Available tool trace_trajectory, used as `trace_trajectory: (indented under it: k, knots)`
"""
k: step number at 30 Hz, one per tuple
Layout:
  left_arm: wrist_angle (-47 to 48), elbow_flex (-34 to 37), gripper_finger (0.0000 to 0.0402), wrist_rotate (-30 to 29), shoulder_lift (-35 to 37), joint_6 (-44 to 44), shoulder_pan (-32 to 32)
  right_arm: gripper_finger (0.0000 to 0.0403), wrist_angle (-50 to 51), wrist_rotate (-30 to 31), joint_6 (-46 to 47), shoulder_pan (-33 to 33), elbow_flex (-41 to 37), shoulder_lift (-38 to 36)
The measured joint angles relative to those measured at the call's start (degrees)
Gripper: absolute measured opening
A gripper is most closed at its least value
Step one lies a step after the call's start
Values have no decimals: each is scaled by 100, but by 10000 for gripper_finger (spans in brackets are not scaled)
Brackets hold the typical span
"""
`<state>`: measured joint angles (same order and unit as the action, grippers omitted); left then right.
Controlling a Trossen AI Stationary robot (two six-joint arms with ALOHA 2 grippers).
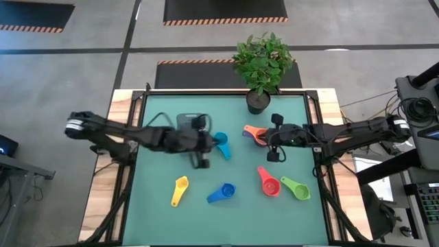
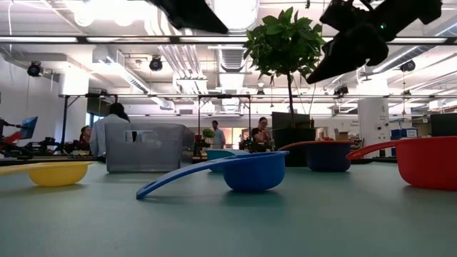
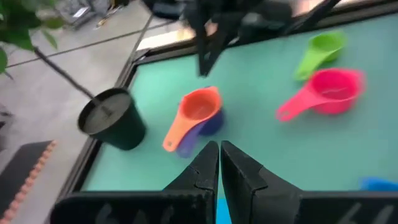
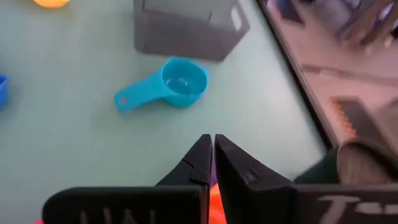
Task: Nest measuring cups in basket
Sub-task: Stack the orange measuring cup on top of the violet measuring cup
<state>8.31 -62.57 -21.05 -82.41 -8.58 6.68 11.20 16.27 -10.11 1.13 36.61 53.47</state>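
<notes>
The dark grey basket (image 1: 190, 123) (image 4: 186, 25) stands on the green mat, partly under my left arm. The cyan cup (image 1: 221, 144) (image 4: 168, 87) lies just right of it. The orange cup (image 1: 252, 130) (image 3: 196, 112) sits inside the purple cup (image 1: 260, 140) (image 3: 208, 127). Yellow (image 1: 180, 190), blue (image 1: 223, 193), red (image 1: 269, 182) and green (image 1: 296, 187) cups lie nearer the front edge. My left gripper (image 1: 202, 154) (image 3: 219, 155) is shut and raised beside the basket. My right gripper (image 1: 274, 145) (image 4: 213, 146) is shut and raised above the orange and purple pair.
A black plant pot (image 1: 258, 101) (image 3: 112, 118) with a leafy plant stands at the mat's far edge, right of centre. A raised frame (image 1: 226, 92) borders the mat. People sit in the room beyond the table (image 2: 111, 128).
</notes>
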Motion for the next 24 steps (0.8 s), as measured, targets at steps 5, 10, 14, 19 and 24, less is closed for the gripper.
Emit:
trace_trajectory:
  k: [5,10,14,19,24]
  knots:
    - [-828,-186,0,945,-870,-359,-666,9,-700,2,-163,0,-424,-190]
    - [-1022,-801,0,1609,-1793,-496,-1245,9,-767,6,-182,0,-579,-366]
    - [-853,-1388,0,1700,-2508,-509,-1599,9,-789,6,-268,0,-593,-502]
    - [-831,-2057,0,2167,-3258,-508,-1951,9,-1003,9,-248,5,-666,-714]
    - [-761,-2629,0,2208,-3873,-433,-2118,9,-981,-20,-9,13,-963,-912]
